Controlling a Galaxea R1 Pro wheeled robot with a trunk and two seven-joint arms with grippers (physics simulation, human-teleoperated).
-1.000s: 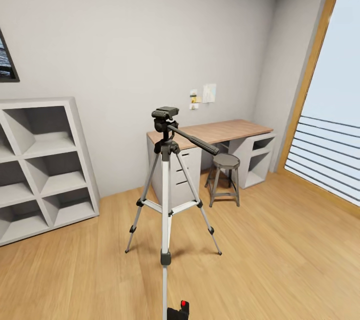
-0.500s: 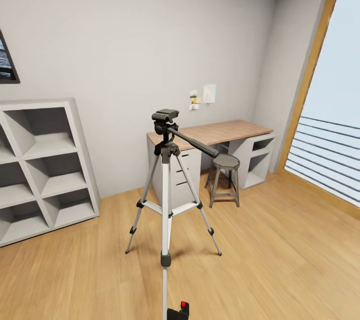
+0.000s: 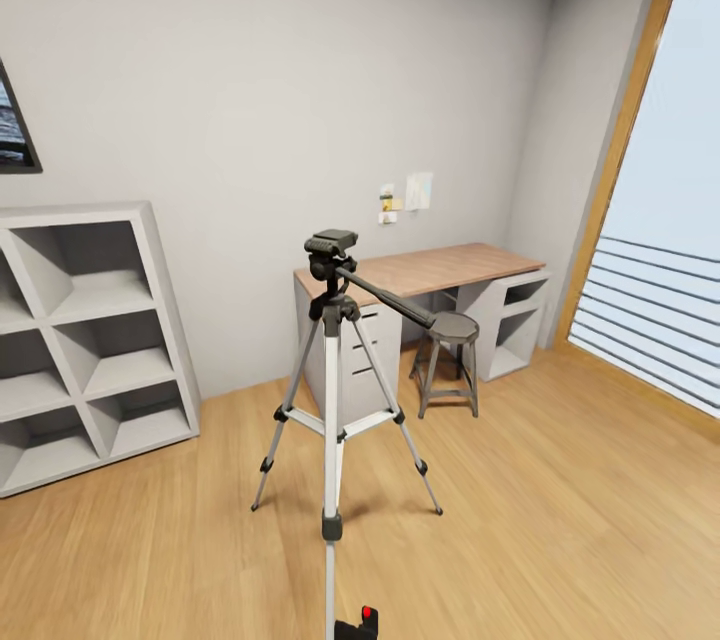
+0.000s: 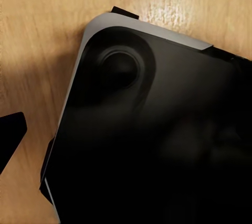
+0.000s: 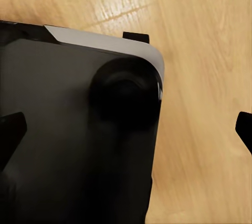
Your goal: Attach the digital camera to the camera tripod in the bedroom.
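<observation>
The camera tripod [image 3: 331,390] stands upright on the light wood plank floor [image 3: 560,510] at the middle of the head view, its three silver-white legs spread, one leg running down toward 6 o'clock to the frame's lower edge. Its dark grey head [image 3: 331,247] sits bare on top, and the long black pan handle [image 3: 385,299] slopes away from it toward 4 o'clock. The digital camera [image 3: 359,624] peeks in at 6 o'clock, just beside that near leg, a black body with a red dot on top, cut off by the frame edge; what carries it cannot be told. Behind the tripod, toward 1 o'clock, a wood-topped white desk [image 3: 430,270] stands against the grey wall with a grey stool [image 3: 450,360] in front of it. An empty white cube shelf [image 3: 90,340] leans at 9 o'clock, and the wood-framed window [image 3: 640,170] runs along 3 o'clock. In the right wrist view the right gripper [image 5: 126,129] shows two dark fingertips set wide apart over the robot's black base [image 5: 79,129] and floor, holding nothing. In the left wrist view one dark fingertip of the left gripper [image 4: 10,135] shows; whether it is parted or closed cannot be told.
</observation>
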